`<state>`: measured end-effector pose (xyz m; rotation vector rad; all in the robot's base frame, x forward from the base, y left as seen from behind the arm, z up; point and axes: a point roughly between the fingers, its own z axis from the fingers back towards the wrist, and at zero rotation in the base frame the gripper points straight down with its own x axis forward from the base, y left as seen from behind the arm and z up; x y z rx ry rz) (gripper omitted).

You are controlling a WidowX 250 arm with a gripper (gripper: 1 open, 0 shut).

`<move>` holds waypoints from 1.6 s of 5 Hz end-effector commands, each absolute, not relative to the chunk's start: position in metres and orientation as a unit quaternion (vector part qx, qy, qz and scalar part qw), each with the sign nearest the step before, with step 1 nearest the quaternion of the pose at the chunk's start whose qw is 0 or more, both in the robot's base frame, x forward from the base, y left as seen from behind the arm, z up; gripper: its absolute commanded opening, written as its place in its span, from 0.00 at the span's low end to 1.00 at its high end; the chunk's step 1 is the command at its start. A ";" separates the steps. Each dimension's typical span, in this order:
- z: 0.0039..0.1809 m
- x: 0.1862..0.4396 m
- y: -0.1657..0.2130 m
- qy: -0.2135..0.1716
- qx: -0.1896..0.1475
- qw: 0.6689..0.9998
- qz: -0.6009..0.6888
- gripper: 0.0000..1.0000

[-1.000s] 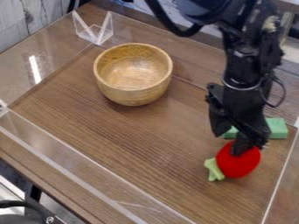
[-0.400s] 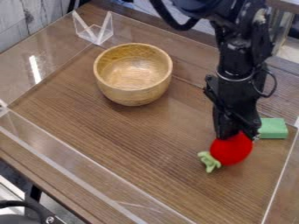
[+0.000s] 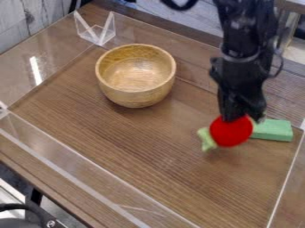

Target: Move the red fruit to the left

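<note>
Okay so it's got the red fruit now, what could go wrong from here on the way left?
1. The gripper holds the round red fruit only by its top, with most of it hanging below, so it might slip out.
2. The wooden bowl stands to the left; a low carry could clip its rim.
3. The green block lies close beside the fruit and could get nudged.

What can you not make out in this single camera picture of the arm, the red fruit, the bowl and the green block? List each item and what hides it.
- Gripper jaws: blurred, and their tips merge with the red fruit.
- Whether the fruit is clear of the table: no side view.
- Green block: its left end is covered by the fruit.
- Arm: cut off by the top edge.
- Bowl: near inner wall hidden by its rim.
</note>
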<state>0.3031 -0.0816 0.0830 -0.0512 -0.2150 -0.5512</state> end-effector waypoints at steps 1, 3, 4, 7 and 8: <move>0.121 0.318 -0.071 -0.154 -0.015 0.955 -0.251 0.00; 0.135 0.328 -0.043 -0.170 -0.009 0.960 -0.223 0.00; 0.130 0.324 -0.029 -0.174 -0.017 0.958 -0.227 0.00; 0.129 0.316 -0.007 -0.179 -0.035 0.956 -0.232 0.00; 0.135 0.307 -0.004 -0.179 -0.039 0.953 -0.241 1.00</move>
